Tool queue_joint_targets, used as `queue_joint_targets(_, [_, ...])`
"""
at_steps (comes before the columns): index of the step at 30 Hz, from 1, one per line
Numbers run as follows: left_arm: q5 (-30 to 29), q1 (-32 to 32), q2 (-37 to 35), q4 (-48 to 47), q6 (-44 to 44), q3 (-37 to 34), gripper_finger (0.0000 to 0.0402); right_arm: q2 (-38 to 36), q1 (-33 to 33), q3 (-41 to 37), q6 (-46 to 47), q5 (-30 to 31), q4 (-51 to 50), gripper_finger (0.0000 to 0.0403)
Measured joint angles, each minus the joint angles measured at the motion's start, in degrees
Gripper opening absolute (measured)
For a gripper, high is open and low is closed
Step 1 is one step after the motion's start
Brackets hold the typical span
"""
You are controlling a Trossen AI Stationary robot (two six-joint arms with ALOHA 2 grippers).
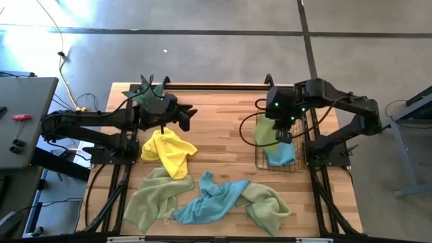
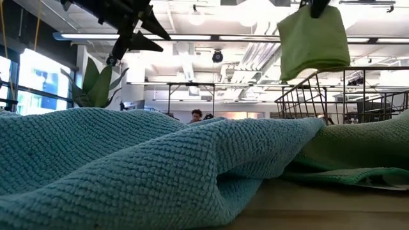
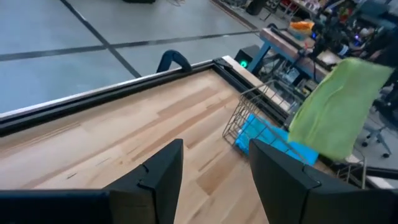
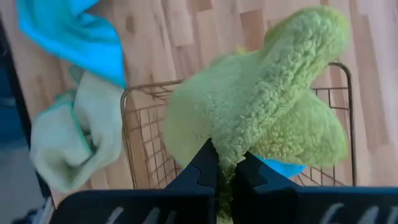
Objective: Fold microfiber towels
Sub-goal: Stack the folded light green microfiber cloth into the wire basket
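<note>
My right gripper is shut on a folded lime green towel, which hangs over the copper wire basket at the table's right. A light blue towel lies in the basket. My left gripper hovers open and empty above the table's far left part, over a crumpled yellow towel. Along the near edge lie a pale green towel, a light blue towel and a green towel, all crumpled. My right gripper pinches the lime green towel's bunched upper edge between its two fingers, several layers thick, from above with the fingers pointing steeply down. The towel hangs below the fingers, lifted clear above the basket's rim.
A green potted plant stands at the table's far left corner behind my left arm. Bare wood lies between the two arms. The basket's wire wall rises at the right. A person shows far off in the room.
</note>
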Motion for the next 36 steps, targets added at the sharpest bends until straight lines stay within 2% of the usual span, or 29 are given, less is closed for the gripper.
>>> queue_joint_targets(4, [-2.19, -1.62, 0.0, 0.71, -0.17, 0.0, 0.0172, 0.38, 1.33, -1.9, 8.13, 5.0, -0.07, 0.0])
queue_joint_targets(8, [-4.34, -3.44, -0.02, 1.41, -0.62, 0.0, 0.0172, 0.32, 1.27, -6.57, 11.45, 2.45, -0.07, 0.0])
queue_joint_targets(13, [-5.29, -5.13, -0.02, 1.37, 0.17, 0.0, 0.0172, -0.1, 1.35, -13.42, 10.33, -3.72, -0.16, 0.0])
queue_joint_targets(23, [-5.3, -5.49, -0.02, 0.86, 0.48, 0.0, 0.0172, -0.08, 6.11, -22.11, -4.97, -5.93, 2.3, 0.0])
queue_joint_targets(36, [-6.11, -5.49, -0.02, 0.43, 0.5, 0.02, 0.0172, 0.05, 10.32, -23.5, -2.01, -4.4, 7.69, 0.0])
